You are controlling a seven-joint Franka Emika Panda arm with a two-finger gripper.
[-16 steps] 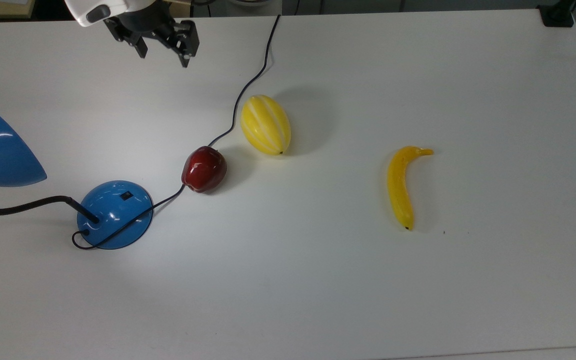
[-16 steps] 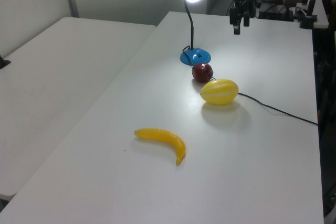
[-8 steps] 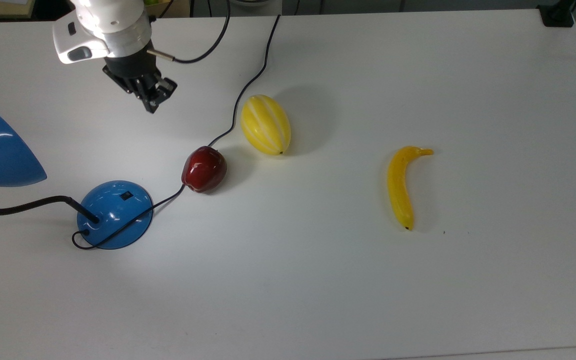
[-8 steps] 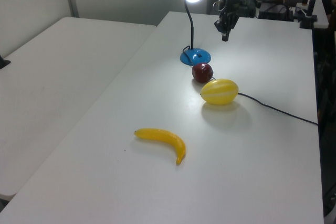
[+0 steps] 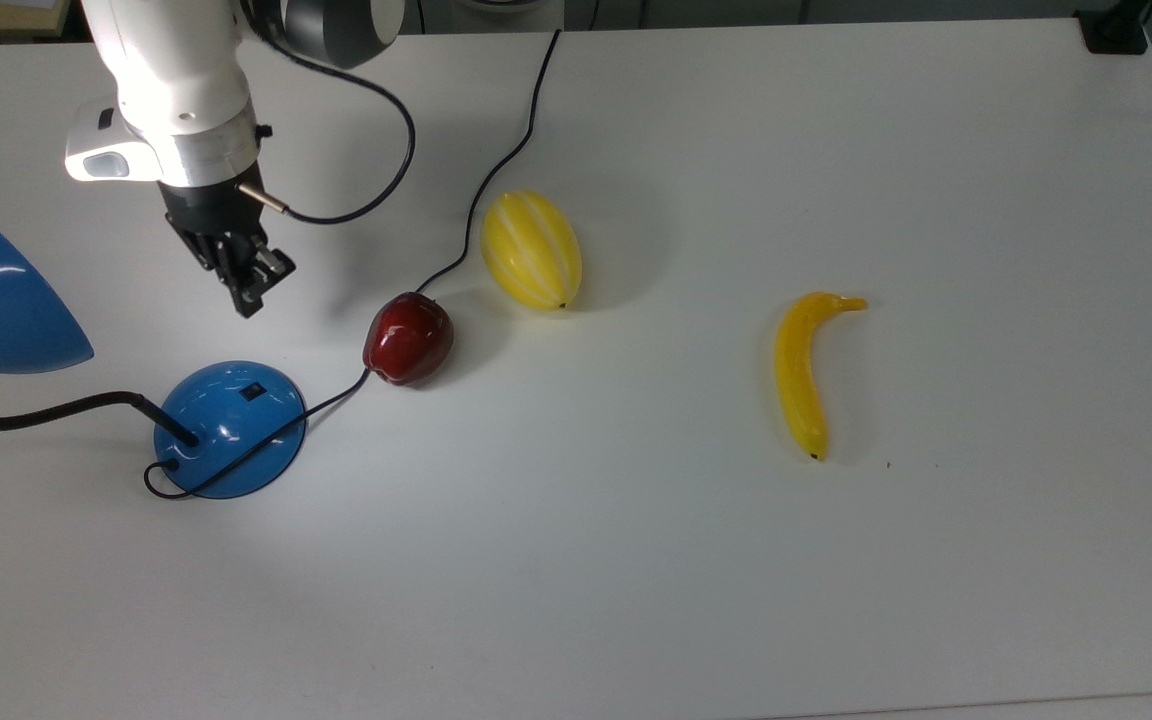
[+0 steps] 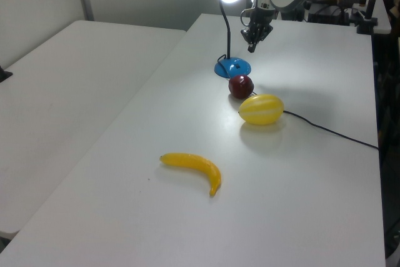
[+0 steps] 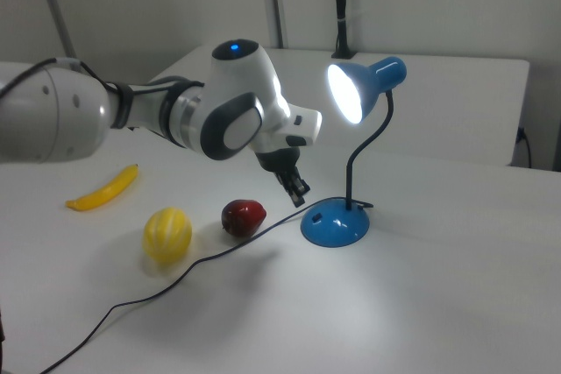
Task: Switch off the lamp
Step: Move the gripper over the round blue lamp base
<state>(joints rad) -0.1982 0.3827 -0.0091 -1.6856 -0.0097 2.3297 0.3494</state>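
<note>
The white robot arm is swinging its black two-finger pincer in across the white tabletop; a second ago it was hanging back near the far edge with its fingers spread, and now it is hovering close above the glossy blue desk lamp, with the fingers drawn together and nothing between them. In the top view the tip is sitting just above the lamp's domed blue base, short of the small black switch and not touching it. The lamp is standing at the top view's left end of the tabletop, its cone shade glowing brightly in the right view, so it is plainly on and the task is not done. The black cord is trailing away past a shiny red apple and a striped yellow melon; a yellow banana is lying well apart. With the fingers pinched to a point, I'd judge it is lining up to press the switch next.
</note>
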